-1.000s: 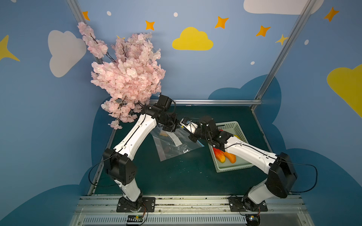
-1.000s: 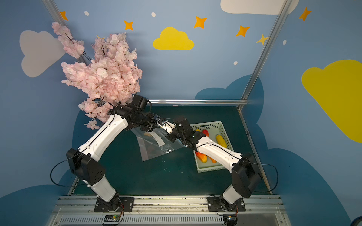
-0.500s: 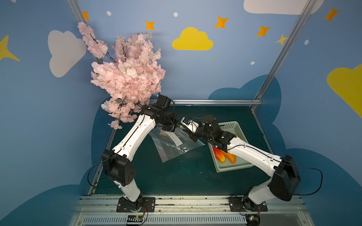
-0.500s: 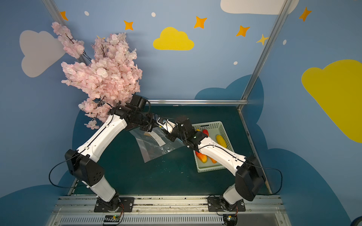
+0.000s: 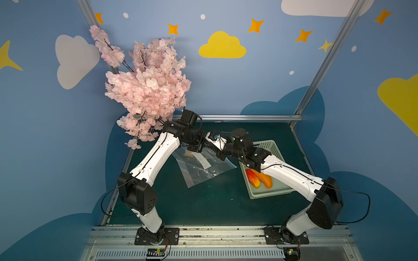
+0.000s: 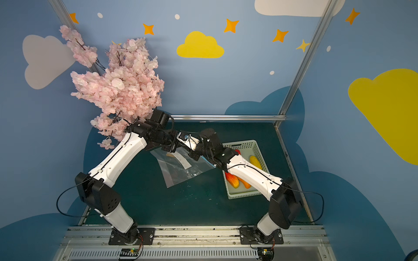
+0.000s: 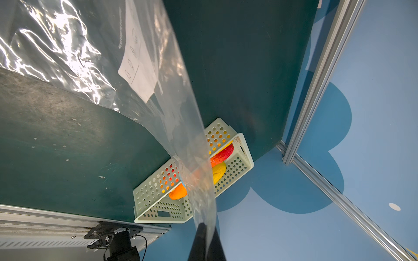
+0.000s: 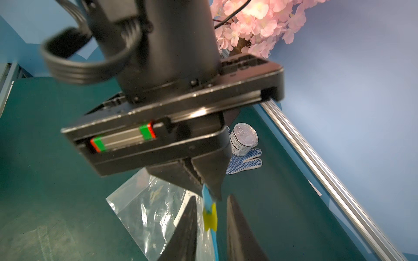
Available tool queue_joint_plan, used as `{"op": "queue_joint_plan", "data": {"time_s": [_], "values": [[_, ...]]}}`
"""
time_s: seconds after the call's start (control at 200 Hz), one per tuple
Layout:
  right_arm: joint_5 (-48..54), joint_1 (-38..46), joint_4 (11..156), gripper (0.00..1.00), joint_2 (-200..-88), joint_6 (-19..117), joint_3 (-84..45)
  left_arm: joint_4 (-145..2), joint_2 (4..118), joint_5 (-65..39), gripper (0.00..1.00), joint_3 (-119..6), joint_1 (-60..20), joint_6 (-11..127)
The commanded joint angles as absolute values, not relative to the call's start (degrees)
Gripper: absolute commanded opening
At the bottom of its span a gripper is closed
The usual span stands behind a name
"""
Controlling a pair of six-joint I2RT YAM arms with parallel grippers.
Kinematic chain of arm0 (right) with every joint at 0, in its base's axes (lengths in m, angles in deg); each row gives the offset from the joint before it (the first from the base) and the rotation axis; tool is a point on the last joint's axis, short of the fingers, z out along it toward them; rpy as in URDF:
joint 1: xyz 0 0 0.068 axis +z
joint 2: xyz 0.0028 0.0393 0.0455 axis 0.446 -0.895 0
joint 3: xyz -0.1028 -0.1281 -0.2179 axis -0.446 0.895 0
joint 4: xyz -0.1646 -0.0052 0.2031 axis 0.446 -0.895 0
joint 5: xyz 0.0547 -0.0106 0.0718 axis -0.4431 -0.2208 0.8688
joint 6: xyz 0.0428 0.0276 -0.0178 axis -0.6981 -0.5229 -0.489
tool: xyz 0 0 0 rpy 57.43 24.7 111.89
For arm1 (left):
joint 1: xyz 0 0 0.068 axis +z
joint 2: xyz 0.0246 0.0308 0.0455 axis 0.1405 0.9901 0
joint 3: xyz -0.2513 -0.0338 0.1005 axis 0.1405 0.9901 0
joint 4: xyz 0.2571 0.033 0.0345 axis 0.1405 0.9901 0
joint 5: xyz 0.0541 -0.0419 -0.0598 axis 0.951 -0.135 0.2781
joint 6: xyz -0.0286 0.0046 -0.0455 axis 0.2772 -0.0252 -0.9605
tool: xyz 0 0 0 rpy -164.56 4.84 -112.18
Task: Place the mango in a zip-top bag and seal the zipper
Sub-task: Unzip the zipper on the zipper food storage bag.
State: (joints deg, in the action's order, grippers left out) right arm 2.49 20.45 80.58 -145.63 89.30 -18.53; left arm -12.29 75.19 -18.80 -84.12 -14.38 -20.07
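Showing almost nothing changed from a second ago in both top views: still keeping the large clear crinkly zip-top bag on the same patch of dark green table top, with corners unmoved, and still meeting over its far edge with both grippers. Still clamping the left gripper on the narrow light blue zipper strip, with fingers pressed together on the plastic, lifting that end off the table and letting the rest drape down and lie flat. Holding the right gripper just beside it, with fingers apart on either side of the strip and its small yellow slider, gripping neither.

Carrying on the bag a white rectangular label. Showing a small orange-yellow patch at the lifted end, just under the left gripper; not possible to tell whether this is a mango inside the bag. Holding several mangoes in the pale green perforated plastic basket, just beside the bag's corner: a red-and-yellow mango touching an orange mango, plus a yellow mango. Catching in the right wrist view a silver tin can, lid shut, just beside a white glove with blue dots.
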Motion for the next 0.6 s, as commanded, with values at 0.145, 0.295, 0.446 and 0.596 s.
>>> {"op": "queue_joint_plan", "data": {"time_s": [0.145, 0.295, 0.446, 0.596], "values": [[1.0, 20.6, 80.1, 0.25, -146.8, 88.4, -18.4, -10.2, 73.6, -18.8, 0.03, -84.6, -14.3, -18.8], [1.3, 20.5, 80.0, 0.17, -147.2, 88.3, -18.9, -10.2, 73.7, -18.9, 0.03, -84.7, -14.4, -18.8], [0.9, 20.6, 78.4, 0.19, -147.9, 88.1, -19.4, -9.9, 73.8, -18.8, 0.03, -85.3, -14.3, -18.7], [0.4, 20.5, 78.7, 0.11, -147.6, 88.0, -18.8, -9.2, 74.1, -18.5, 0.03, -86.0, -14.4, -18.2]]}}
